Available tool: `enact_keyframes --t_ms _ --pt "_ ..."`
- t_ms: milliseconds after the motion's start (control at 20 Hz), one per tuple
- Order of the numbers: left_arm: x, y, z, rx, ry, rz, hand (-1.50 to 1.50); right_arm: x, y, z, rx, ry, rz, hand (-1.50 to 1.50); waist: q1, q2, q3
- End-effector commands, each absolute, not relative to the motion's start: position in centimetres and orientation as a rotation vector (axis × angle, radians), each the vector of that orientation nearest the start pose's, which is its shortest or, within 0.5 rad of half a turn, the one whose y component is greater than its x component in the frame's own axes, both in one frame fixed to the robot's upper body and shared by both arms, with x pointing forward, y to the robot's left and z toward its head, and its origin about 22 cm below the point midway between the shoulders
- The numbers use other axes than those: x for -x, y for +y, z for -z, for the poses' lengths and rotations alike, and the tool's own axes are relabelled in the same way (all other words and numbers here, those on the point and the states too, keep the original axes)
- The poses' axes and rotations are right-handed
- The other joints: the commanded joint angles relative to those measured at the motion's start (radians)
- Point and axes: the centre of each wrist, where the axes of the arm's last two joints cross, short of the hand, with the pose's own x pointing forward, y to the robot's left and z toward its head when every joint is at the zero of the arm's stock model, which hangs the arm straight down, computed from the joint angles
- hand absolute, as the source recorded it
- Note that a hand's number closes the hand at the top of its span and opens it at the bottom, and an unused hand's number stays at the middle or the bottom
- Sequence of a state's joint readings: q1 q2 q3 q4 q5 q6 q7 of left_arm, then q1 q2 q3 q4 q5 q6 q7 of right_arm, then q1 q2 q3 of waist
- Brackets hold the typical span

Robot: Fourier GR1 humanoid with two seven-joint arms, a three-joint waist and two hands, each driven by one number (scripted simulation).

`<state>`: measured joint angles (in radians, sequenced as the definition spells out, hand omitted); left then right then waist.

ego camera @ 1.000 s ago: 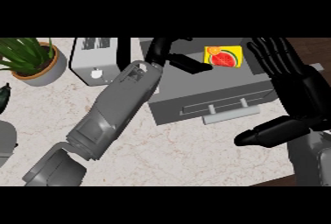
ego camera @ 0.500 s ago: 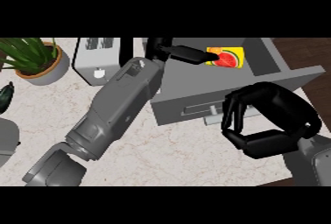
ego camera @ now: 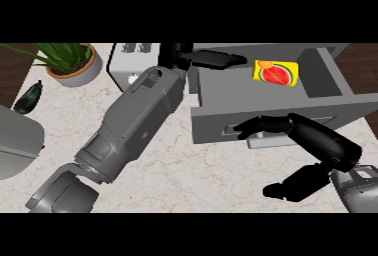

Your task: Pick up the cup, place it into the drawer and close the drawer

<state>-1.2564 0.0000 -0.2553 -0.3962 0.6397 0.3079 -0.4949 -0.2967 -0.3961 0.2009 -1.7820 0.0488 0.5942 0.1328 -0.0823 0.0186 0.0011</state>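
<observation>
One grey drawer (ego camera: 325, 75) is seen pulled open on a pale marbled counter (ego camera: 199, 175), and in it lies one yellow cup (ego camera: 276, 73) printed with a red watermelon slice. Two black hands are counted. The left hand (ego camera: 210, 58) is stretched over the drawer's left wall, its fingers laid out nearly straight and pointed at the cup, just short of it; nothing is seen held. The right hand (ego camera: 295, 132) is set against the drawer's flat front panel, fingers (ego camera: 255, 127) extended towards the handle area, the thumb (ego camera: 295, 186) hanging apart below. No other cup can be made out. One leafy plant in a round pot (ego camera: 74, 70), one boxy grey toaster (ego camera: 133, 62) and one dark, glossy eggplant (ego camera: 29, 97) are ranged along the left
</observation>
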Motion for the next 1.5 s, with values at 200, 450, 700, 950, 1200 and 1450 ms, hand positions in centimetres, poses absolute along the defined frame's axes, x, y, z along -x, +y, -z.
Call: enact_keyframes --t_ms 200,450,700,950,1200,1450 --pt "-43.8 7.3 -9.4 0.291 -1.914 -0.035 -1.5 -29.1 -19.0 -6.3 0.082 -1.454 -1.246 -1.5 0.09 -0.01 -0.001" --pt "-42.7 5.8 -9.1 0.347 -1.93 -0.069 -1.5 -33.0 -20.2 -1.5 0.081 -1.326 -1.341 -1.5 0.122 -0.007 0.0" --pt "-42.7 9.7 -8.3 0.344 -1.903 -0.067 -1.5 -35.6 -22.7 1.3 0.166 -1.31 -1.258 1.5 0.17 -0.009 0.002" --pt "-42.5 11.8 -7.7 0.373 -1.914 -0.09 -1.5 -39.0 -22.7 -0.3 0.187 -1.439 -1.162 1.5 0.199 0.003 0.003" --pt "-42.1 13.6 -7.4 0.393 -1.921 -0.066 -1.5 -41.4 -25.5 -3.1 0.265 -1.559 -0.999 1.5 0.222 0.011 0.005" --pt "-41.9 14.8 -7.1 0.395 -1.893 -0.041 -1.5 -43.5 -28.1 -7.9 0.362 -1.566 -0.897 1.5 0.256 0.022 0.005"
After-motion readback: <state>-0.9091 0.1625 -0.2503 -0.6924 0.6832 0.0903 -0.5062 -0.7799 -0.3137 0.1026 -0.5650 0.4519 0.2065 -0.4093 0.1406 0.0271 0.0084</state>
